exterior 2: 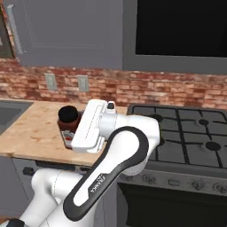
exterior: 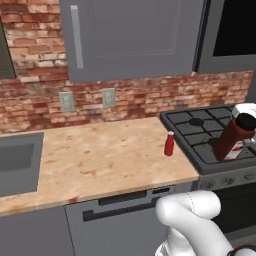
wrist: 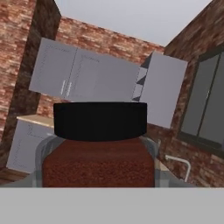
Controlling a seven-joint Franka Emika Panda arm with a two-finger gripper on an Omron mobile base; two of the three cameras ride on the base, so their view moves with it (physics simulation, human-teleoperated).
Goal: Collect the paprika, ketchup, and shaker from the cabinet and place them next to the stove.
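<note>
My gripper point(exterior: 241, 129) is shut on the paprika point(exterior: 232, 140), a dark red-brown jar with a black cap, and holds it tilted in the air near the stove's point(exterior: 202, 131) left front. From the right base view the paprika point(exterior 2: 68, 123) hangs over the counter edge beside my white hand, gripper point(exterior 2: 75, 128). In the hand view the paprika point(wrist: 99, 162) sits between grey fingers point(wrist: 43, 159). The ketchup point(exterior: 169, 144), a slim red bottle, stands upright on the counter just left of the stove. The grey cabinet point(exterior: 130, 35) hangs above the counter. The shaker is out of view.
A sink point(exterior: 17, 162) is set into the wooden counter point(exterior: 100, 160) at the left. Two outlets point(exterior: 66, 101) sit on the brick wall. A dark microwave point(exterior 2: 177, 31) hangs above the stove. In the hand view one wall cabinet door point(wrist: 162, 89) stands open.
</note>
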